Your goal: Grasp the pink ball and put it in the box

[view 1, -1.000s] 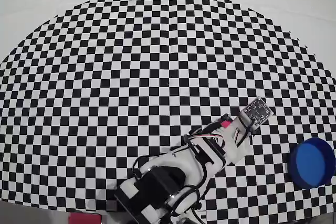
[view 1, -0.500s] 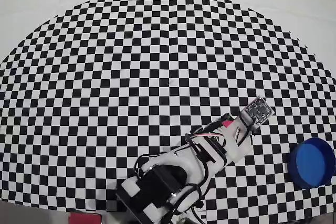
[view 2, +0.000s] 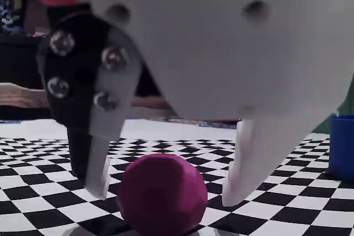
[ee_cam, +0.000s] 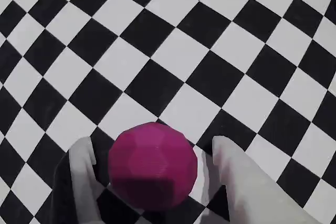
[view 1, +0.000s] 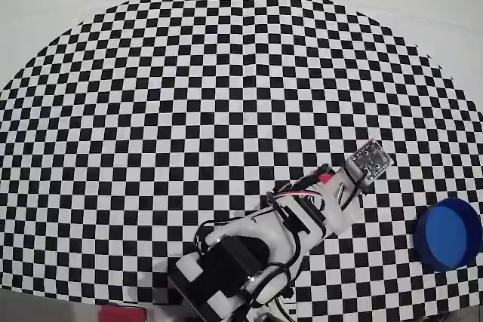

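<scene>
On my wrist view the gripper (ee_cam: pixel 152 153) has its fingers (ee_cam: pixel 239 182) spread apart, one on each side of the pink ball (ee_cam: pixel 152 163), and I see a sliver of gap on both sides, so nothing is clamped. The fixed view agrees: the ball (view 2: pixel 161 193) sits on the checkered mat (view 2: pixel 33 192) between the fingertips. Overhead, only a pink sliver (view 1: pixel 324 178) shows under the arm, with the blue box (view 1: pixel 449 234) well apart, right.

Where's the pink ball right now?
The pink ball sits on the checkered mat between the open gripper fingers, low-centre in the wrist view.
</scene>
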{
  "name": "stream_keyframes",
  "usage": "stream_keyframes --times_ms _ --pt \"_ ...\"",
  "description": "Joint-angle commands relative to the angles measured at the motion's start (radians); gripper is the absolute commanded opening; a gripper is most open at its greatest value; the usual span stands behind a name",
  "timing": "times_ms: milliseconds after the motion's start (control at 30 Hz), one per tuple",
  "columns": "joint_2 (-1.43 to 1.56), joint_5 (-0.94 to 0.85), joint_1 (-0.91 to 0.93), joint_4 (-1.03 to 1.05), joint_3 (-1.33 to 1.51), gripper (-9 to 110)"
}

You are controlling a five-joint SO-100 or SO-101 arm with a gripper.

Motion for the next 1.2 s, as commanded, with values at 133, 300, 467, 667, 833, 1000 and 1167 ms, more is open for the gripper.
stream_keyframes --times_ms 133,300,467,667,833,1000,1167 --pt "-0.002 -0.009 -0.002 -0.017 -0.028 26" --pt "-0.002 -0.011 -0.002 -0.017 -0.028 26" --pt "-0.002 -0.011 -0.002 -0.017 -0.026 25" --pt "-0.002 -0.021 0.000 -0.017 -0.023 23" --pt "-0.002 -0.037 0.000 -0.017 -0.020 13" --pt "-0.002 -0.049 -0.002 -0.018 -0.015 0" --pt "-0.002 -0.049 0.000 -0.026 -0.014 0"
